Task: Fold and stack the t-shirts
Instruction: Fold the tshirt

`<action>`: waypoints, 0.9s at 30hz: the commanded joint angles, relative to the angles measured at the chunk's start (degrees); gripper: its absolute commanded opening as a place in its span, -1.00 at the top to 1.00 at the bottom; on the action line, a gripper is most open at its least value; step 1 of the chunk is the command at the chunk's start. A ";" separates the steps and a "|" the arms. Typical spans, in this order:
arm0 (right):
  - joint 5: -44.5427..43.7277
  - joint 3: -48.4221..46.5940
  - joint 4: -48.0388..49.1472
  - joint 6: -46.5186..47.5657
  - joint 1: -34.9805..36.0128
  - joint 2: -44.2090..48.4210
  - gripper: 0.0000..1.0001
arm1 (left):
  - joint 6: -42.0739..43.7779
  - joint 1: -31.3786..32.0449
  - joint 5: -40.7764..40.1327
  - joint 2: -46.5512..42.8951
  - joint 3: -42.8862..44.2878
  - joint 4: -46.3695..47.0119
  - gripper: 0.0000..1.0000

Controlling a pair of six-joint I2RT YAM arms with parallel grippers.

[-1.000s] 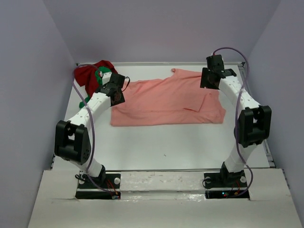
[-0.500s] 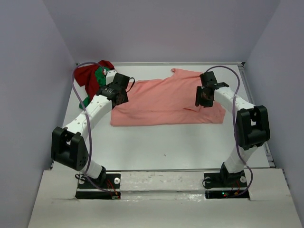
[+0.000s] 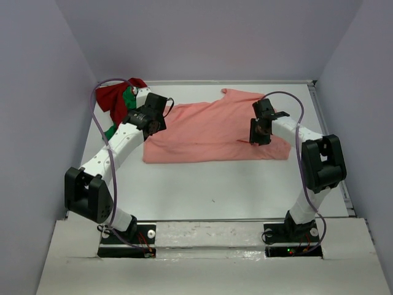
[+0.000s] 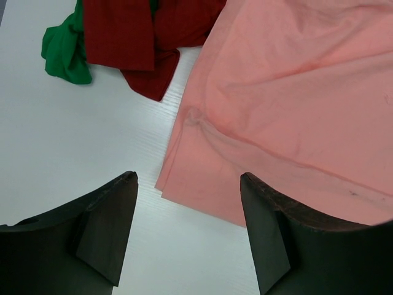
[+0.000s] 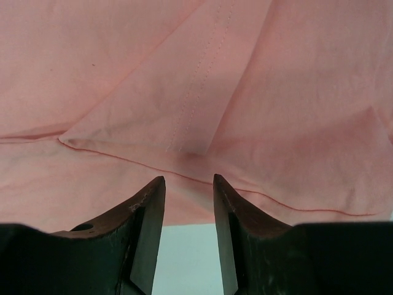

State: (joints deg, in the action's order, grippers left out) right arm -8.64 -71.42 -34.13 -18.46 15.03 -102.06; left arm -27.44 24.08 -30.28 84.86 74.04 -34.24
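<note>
We find the salmon-pink t-shirt spread along the far edge of the desk. The left gripper, jaws wide apart, hangs over its left hem. The right gripper, narrower than before, straddles its near hem with the jaws still apart.

Bright, even, diffuse light; shadows faint, soft-edged; all three views in sharp focus.

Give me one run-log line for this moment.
left gripper open over salmon-pink t-shirt corner | right gripper open at folded sleeve | dark red t-shirt, green t-shirt heaped
</note>
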 commanded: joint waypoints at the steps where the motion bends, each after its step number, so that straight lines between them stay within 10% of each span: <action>1: -1.11 -0.03 3.37 -1.05 0.18 -0.60 0.15 | 0.37 0.36 -1.80 -3.12 1.99 -0.65 -0.55; 27: -1.82 -6.02 2.66 -0.09 0.18 -5.08 0.26 | 1.34 0.27 -0.65 -4.09 0.58 -0.74 -0.56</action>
State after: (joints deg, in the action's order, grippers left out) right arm -10.09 -76.42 -32.82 -18.22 15.03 -107.09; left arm -26.81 24.05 -30.04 83.66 74.04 -34.52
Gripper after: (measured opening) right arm 0.365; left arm 0.778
